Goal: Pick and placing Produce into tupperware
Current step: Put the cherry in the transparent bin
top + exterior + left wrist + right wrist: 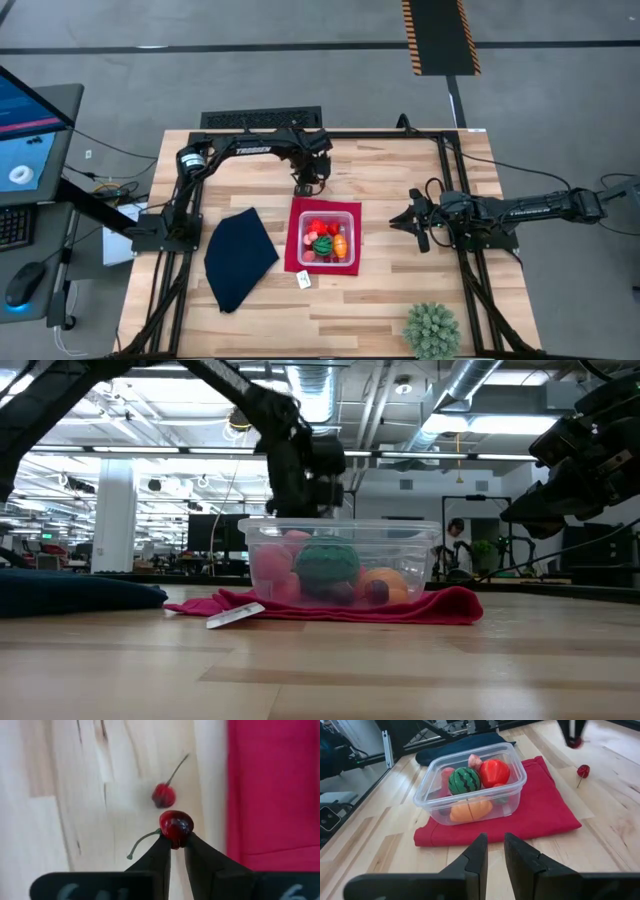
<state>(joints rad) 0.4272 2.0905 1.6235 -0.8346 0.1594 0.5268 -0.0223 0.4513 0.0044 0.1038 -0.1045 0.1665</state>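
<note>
My left gripper (176,840) hangs just beyond the far edge of the red mat (293,255), shut on a dark red cherry (176,826). A second cherry (163,795) lies on the wood below it, stem pointing away. The clear tupperware (470,785) stands on the mat and holds a green striped ball (464,780), a red piece (494,771), an orange piece (470,810) and a pink one (475,761). My right gripper (495,850) waits partly open to the right of the mat, pointing at the container. My left gripper pinches the cherry's round body (175,834) between its two fingertips, coming from above and pointing down. The cherry is lifted clear of the table. Its green stem (142,840) sticks out sideways past one finger.
A dark navy cloth (238,258) lies left of the mat. A spiky green plant ball (432,330) sits near the table's near right corner. A small white tag (304,280) lies at the mat's near edge. Bare wood shows between the mat and my right gripper.
</note>
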